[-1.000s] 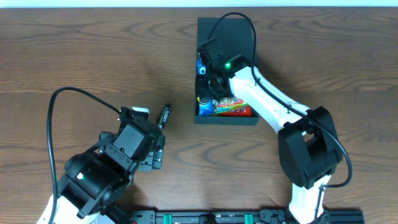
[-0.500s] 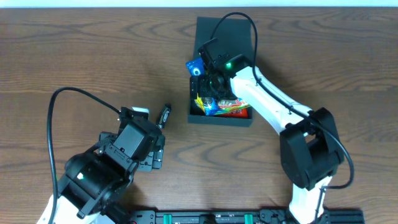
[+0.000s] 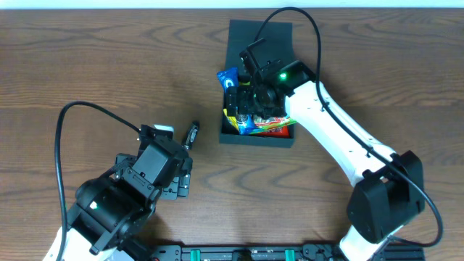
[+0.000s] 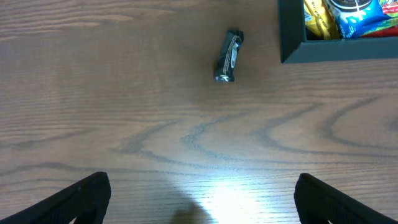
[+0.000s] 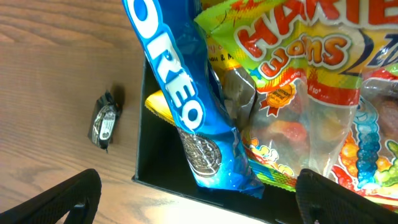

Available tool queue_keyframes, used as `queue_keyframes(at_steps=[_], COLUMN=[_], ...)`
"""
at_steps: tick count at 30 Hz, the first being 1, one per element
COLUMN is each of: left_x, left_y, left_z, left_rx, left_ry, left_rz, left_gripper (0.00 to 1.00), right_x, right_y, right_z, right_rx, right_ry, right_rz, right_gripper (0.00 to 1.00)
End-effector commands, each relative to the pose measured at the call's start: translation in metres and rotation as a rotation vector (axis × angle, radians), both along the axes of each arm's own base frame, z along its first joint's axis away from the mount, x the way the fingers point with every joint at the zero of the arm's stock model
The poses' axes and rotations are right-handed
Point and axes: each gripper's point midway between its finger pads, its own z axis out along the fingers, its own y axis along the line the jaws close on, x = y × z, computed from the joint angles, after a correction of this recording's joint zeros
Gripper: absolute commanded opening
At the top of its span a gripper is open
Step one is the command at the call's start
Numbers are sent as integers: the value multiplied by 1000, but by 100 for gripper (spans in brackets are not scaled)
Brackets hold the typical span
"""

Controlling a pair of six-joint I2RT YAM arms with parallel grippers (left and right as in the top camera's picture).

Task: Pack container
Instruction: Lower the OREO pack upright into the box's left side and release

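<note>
Two sets of fingers stand wide apart at this moment, and neither holds anything. My right gripper hangs just above the packed snacks. A second ago it was lower among them with its jaws narrower, so I read this as a release just made and the arm lifting clear.

Directly beneath it the blue cookie packet stands tilted. Its lower end is down inside the box, and its upper end leans out across the left wall. Pressed against it, also under the gripper, lies the gummy bag, with a yellow packet wedged low between the cookie packet and the wall. The box sits right below the gripper with its lid flap lying open on the far side. It has slid a little toward my other arm since a second ago.

Outside that wall, well apart from the right gripper, a small dark wrapped bar lies on the table. My left gripper hovers over bare wood with the bar ahead of it, and it has not shifted.

My judgement is that the cookie packet is delivered but not seated, and the flap may foul on it. The bar remains to be packed.
</note>
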Motion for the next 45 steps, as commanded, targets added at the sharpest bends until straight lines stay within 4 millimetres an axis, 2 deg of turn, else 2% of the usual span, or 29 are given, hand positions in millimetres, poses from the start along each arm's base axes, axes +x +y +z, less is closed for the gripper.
queue_keyframes(at_steps=[1, 6, 10, 15, 18, 21, 23, 26, 30, 38, 45], left_x=[0, 0, 2, 4, 4, 3, 3, 3, 3, 2, 2], left_y=[1, 0, -1, -3, -3, -3, -3, -3, -3, -2, -2], left_z=[2, 2, 3, 4, 4, 4, 4, 4, 4, 3, 3], left_rx=[-6, -7, -12, -21, -20, -23, -23, -23, -22, -18, -18], left_ry=[-5, -7, -13, -24, -23, -20, -20, -21, -21, -15, -15], left_rz=[5, 5, 5, 5, 5, 3, 3, 3, 3, 4, 3], left_gripper=[95, 95, 95, 95, 95, 95, 95, 95, 95, 95, 95], right_x=[-2, 16, 21, 23, 28, 44, 51, 47, 42, 58, 56], right_y=[7, 10, 11, 41, 52, 56, 68, 89, 102, 70, 62], right_z=[2, 7, 4, 9, 11, -2, -16, -22, -19, -21, -15], right_rx=[8, 19, 0, 26, 44, 23, 37, 79, 58, -139, -167], right_ry=[-6, -79, -99, -181, -219, -257, -272, -282, -331, -397, -398], right_rz=[25, -13, -53, 61, 86, 68, 128, 243, 305, 204, 194], right_gripper=[99, 99, 99, 99, 99, 99, 99, 99, 99, 99, 99])
